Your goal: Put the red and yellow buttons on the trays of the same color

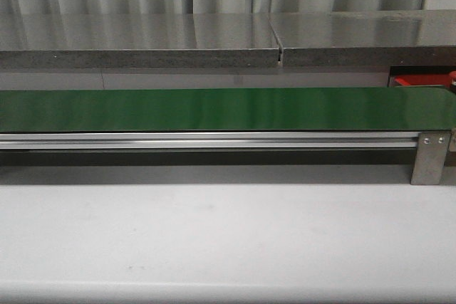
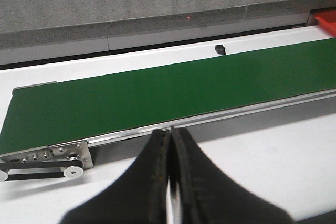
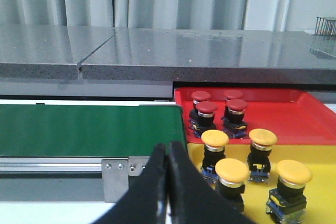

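Observation:
In the right wrist view, several red buttons stand on the red tray and several yellow buttons stand on the yellow tray, both beside the end of the green conveyor belt. My right gripper is shut and empty, held above the table, well back from the belt's end bracket. My left gripper is shut and empty too, held high above the table, well back from the near rail of the belt. The belt carries nothing in the front view, where a corner of the red tray shows and neither gripper appears.
A grey stone ledge runs behind the belt. A small black sensor sits on the far side of the belt. Metal end bracket and belt pulley stick out near the white table.

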Motion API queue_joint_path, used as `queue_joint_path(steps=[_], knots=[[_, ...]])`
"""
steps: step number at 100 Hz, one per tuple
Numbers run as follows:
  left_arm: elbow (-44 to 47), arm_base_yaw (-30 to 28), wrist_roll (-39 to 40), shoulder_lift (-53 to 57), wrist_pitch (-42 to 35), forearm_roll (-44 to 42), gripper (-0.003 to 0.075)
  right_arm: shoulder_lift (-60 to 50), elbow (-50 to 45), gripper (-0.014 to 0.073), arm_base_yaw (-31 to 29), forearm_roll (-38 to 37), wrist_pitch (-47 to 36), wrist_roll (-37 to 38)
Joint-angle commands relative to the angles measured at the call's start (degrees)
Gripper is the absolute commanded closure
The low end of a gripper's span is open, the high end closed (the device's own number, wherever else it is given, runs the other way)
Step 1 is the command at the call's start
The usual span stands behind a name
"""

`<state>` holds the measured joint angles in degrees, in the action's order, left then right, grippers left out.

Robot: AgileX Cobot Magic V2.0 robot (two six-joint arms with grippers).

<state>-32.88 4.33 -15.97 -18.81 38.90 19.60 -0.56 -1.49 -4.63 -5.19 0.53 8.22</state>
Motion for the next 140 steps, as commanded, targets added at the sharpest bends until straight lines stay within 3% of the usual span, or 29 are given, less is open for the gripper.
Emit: queue_joint_path(steps=[1, 77, 100, 117, 140], knots=[[-1.5, 0.5, 0.2, -0.6, -4.0, 1.5, 0.0741, -1.2, 1.3, 0.0668, 0.1, -0.5, -4.3, 0.1], [-1.5, 0.5, 0.2, -0.6, -4.8, -0.5, 0.0741, -1.2, 1.3, 0.0668, 0.1, -0.5, -4.3, 0.1], [5.5, 0.5, 15.2, 2.5, -20.1, -16.0, 0.0741, -1.2, 1.3, 0.0668, 0.1, -0.5, -4.3, 0.1], [13.2, 0.5, 15.3, 7.3, -29.4, -16.0, 0.0741, -1.2, 1.3, 0.0668, 0.1, -0.5, -4.3, 0.1], [23.4, -1.0, 15.3, 14.0, -34.0, -16.9, 0.0741, -1.2, 1.3, 0.0668, 0.1, -0.5, -4.3, 0.1]])
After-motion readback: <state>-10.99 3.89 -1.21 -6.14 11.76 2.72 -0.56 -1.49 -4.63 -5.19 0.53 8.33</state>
